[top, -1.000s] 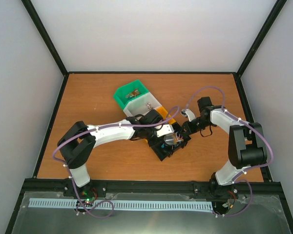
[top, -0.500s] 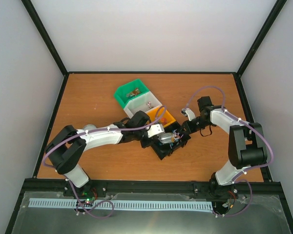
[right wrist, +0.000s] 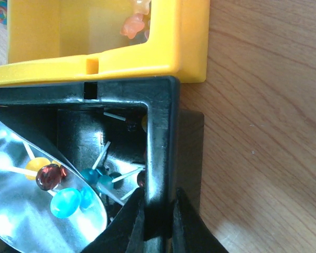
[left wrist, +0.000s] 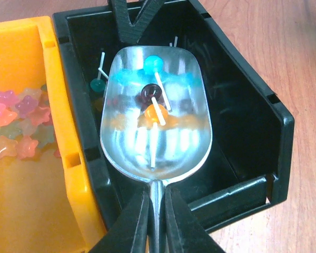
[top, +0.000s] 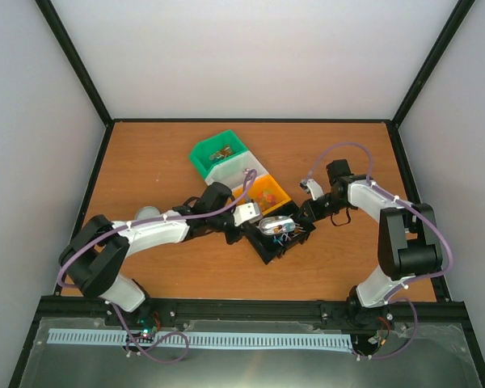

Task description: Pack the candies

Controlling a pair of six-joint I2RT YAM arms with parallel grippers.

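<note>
My left gripper [left wrist: 157,197] is shut on the handle of a metal scoop [left wrist: 155,121], held over the black bin [left wrist: 253,105]. Three stick candies [left wrist: 152,97], blue, dark brown and orange, lie in the scoop. More stick candies [right wrist: 97,179] lie on the black bin's floor. My right gripper [right wrist: 158,197] is shut on the black bin's wall [right wrist: 158,132] at its corner. In the top view the scoop [top: 276,224] sits between the left gripper [top: 250,214] and the right gripper [top: 307,217].
An orange bin [left wrist: 63,137] with star-shaped candies [left wrist: 10,126] touches the black bin's side. Behind it stand a white bin [top: 238,172] and a green bin [top: 218,153] in a row. A small clear round jar [top: 145,212] stands by the left arm.
The left arm has drawn back to the left, and the scoop has come up out of the black bin's candies holding three. The right arm has not moved.
</note>
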